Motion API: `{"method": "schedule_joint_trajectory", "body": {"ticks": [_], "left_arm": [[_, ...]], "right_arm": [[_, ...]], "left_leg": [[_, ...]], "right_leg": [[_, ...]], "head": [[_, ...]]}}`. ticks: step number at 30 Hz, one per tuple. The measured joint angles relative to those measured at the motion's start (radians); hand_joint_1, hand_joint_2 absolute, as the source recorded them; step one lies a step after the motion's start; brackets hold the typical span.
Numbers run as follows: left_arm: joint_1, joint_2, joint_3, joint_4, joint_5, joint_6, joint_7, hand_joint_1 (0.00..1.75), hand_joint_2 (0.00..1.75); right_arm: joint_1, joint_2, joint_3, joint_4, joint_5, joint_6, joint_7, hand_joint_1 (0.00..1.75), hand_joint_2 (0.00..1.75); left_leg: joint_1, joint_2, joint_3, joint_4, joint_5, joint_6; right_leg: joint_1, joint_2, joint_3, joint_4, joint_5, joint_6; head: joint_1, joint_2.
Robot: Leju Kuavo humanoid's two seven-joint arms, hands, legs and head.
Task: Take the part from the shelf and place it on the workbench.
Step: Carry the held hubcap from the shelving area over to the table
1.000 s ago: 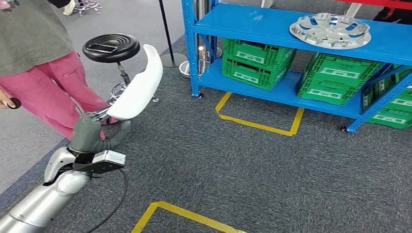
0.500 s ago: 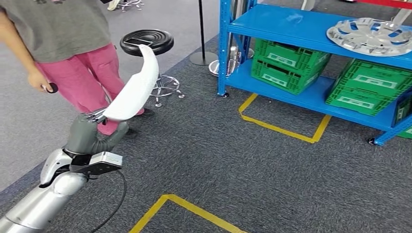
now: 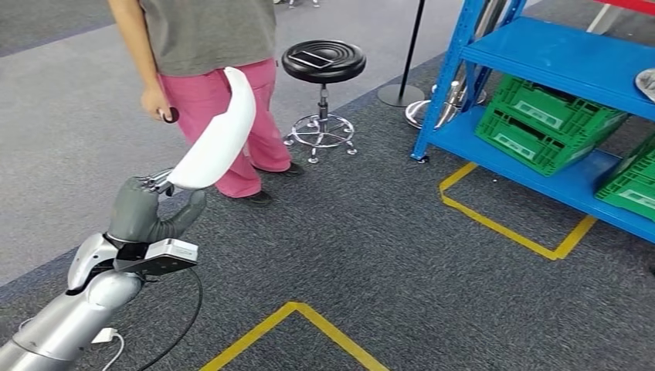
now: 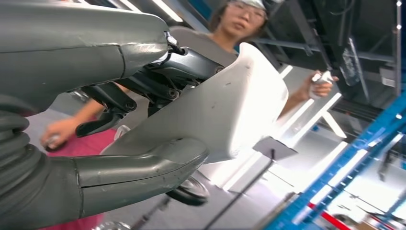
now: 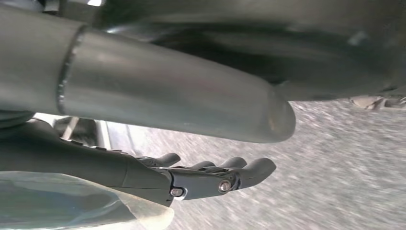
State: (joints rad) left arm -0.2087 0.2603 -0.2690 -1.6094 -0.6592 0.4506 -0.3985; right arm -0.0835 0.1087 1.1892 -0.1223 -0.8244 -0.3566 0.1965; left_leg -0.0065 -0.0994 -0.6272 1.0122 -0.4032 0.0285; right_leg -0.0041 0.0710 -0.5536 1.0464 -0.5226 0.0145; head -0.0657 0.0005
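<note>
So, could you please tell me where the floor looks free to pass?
Bare carpet lies between the yellow tape corner and the blue shelf. It is crowded ahead on the left, around the person and the black stool.

One white curved part (image 3: 220, 135) is counted, held up by the one left hand (image 3: 143, 209); one right hand (image 5: 210, 177) is seen from its own wrist, fingers lightly curled with nothing in them. One blue shelf (image 3: 556, 58) is seen, with two stacks of green crates (image 3: 544, 124) counted on its lower level and the edge of one silver wheel cover (image 3: 647, 81) on the upper. One black stool (image 3: 323, 62) carrying one phone (image 3: 313, 58), one person (image 3: 212, 46) and two yellow tape outlines (image 3: 502, 228) on the floor are also counted.
</note>
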Motion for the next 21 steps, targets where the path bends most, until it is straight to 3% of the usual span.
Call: {"method": "schedule_joint_trajectory", "body": {"ticks": [2, 3, 4, 6, 8, 9, 10, 11, 12, 13, 15, 17, 19, 21], "left_arm": [[0.001, 0.0, 0.001, 0.0, 0.0, 0.001, 0.0, 1.75, 1.75], [0.002, 0.001, 0.001, 0.0, -0.002, 0.001, 0.0, 1.75, 1.75], [0.004, 0.001, 0.001, 0.0, -0.005, 0.002, -0.001, 1.75, 1.75], [0.005, 0.0, -0.001, -0.001, -0.016, 0.003, 0.001, 1.75, 1.75], [0.004, -0.005, -0.006, -0.002, -0.028, 0.004, 0.005, 1.75, 1.75], [0.006, -0.008, -0.009, -0.002, -0.031, 0.004, 0.006, 1.75, 1.75], [0.008, -0.01, -0.013, -0.002, -0.034, 0.004, 0.007, 1.75, 1.75], [0.009, -0.012, -0.016, -0.002, -0.035, 0.004, 0.007, 1.75, 1.75], [0.009, -0.013, -0.019, -0.002, -0.037, 0.004, 0.008, 1.75, 1.75], [0.008, -0.013, -0.022, -0.002, -0.039, 0.004, 0.009, 1.75, 1.75], [0.0, -0.015, -0.027, -0.001, -0.042, 0.004, 0.011, 1.75, 1.75], [-0.009, -0.016, -0.031, -0.001, -0.042, 0.004, 0.013, 1.75, 1.75], [-0.012, -0.016, -0.033, -0.001, -0.043, 0.004, 0.015, 1.75, 1.75], [-0.017, -0.019, -0.036, -0.001, -0.043, 0.006, 0.015, 1.75, 1.75]], "right_arm": [[0.0, 0.0, 0.003, 0.0, 0.001, -0.001, -0.001, 0.0, 0.0], [0.0, 0.0, 0.003, 0.0, 0.001, -0.002, -0.001, 0.0, 0.0], [0.0, 0.0, 0.004, 0.0, 0.001, -0.002, 0.0, 0.0, 0.0], [0.002, -0.001, 0.004, 0.0, 0.0, -0.003, -0.001, 0.0, 0.0], [0.006, -0.001, 0.004, 0.001, -0.001, 0.0, -0.002, 0.0, 0.0], [0.008, -0.002, 0.004, 0.001, -0.002, 0.001, -0.002, 0.0, 0.0], [0.01, -0.003, 0.004, 0.001, -0.002, 0.001, -0.002, 0.0, 0.0], [0.011, -0.003, 0.004, 0.001, -0.004, 0.002, -0.002, 0.0, 0.0], [0.012, -0.003, 0.004, 0.001, -0.006, 0.003, -0.002, 0.0, 0.0], [0.011, -0.003, 0.004, 0.001, -0.008, 0.004, -0.002, 0.0, 0.0], [0.01, -0.003, 0.004, 0.001, -0.014, 0.007, -0.003, 0.0, 0.0], [0.007, -0.004, 0.004, 0.001, -0.018, 0.008, -0.006, 0.0, 0.0], [0.003, -0.004, 0.004, 0.001, -0.021, 0.007, -0.011, 0.0, 0.0], [-0.001, -0.004, 0.004, 0.002, -0.023, 0.007, -0.015, 0.0, 0.0]], "left_leg": [[0.003, -0.023, -0.008, 0.001, 0.006, -0.013], [0.005, -0.037, -0.011, -0.001, 0.01, -0.02], [0.005, -0.036, -0.014, 0.0, 0.011, -0.027], [0.003, 0.011, -0.035, 0.042, -0.017, -0.039], [0.006, 0.074, -0.087, 0.162, -0.083, -0.051], [0.01, 0.086, -0.115, 0.228, -0.11, -0.056], [0.015, 0.092, -0.133, 0.272, -0.123, -0.06], [0.018, 0.095, -0.133, 0.28, -0.117, -0.063], [0.02, 0.1, -0.112, 0.245, -0.093, -0.064], [0.021, 0.11, -0.074, 0.178, -0.06, -0.062], [0.012, 0.149, -0.003, 0.049, -0.022, -0.051], [0.002, 0.165, 0.017, 0.008, -0.025, -0.034], [0.002, 0.143, 0.015, 0.003, -0.023, -0.019], [0.007, 0.122, 0.016, -0.003, -0.02, -0.006]], "right_leg": [[-0.001, 0.022, 0.02, -0.039, 0.003, -0.005], [0.0, 0.009, 0.024, -0.042, 0.006, -0.009], [-0.001, -0.005, 0.029, -0.046, 0.01, -0.014], [-0.005, -0.035, 0.033, -0.052, 0.017, -0.023], [-0.005, -0.066, 0.033, -0.054, 0.017, -0.027], [-0.004, -0.082, 0.033, -0.053, 0.016, -0.028], [-0.004, -0.098, 0.033, -0.053, 0.015, -0.028], [-0.004, -0.113, 0.033, -0.053, 0.013, -0.026], [-0.005, -0.127, 0.035, -0.053, 0.011, -0.024], [-0.004, -0.14, 0.038, -0.053, 0.008, -0.021], [-0.001, -0.162, 0.044, -0.052, 0.001, -0.013], [0.004, -0.182, 0.048, -0.053, -0.005, -0.003], [0.003, -0.192, 0.052, -0.053, -0.012, 0.008], [-0.001, -0.149, 0.038, -0.019, -0.04, 0.019]], "head": [[-0.001, 0.0], [-0.002, 0.0], [-0.002, 0.0], [-0.008, 0.0], [-0.014, 0.0], [-0.014, 0.0], [-0.014, 0.0], [-0.014, 0.0], [-0.014, 0.0], [-0.014, 0.0], [-0.014, 0.0], [-0.013, 0.0], [-0.013, 0.0], [-0.009, 0.0]]}}
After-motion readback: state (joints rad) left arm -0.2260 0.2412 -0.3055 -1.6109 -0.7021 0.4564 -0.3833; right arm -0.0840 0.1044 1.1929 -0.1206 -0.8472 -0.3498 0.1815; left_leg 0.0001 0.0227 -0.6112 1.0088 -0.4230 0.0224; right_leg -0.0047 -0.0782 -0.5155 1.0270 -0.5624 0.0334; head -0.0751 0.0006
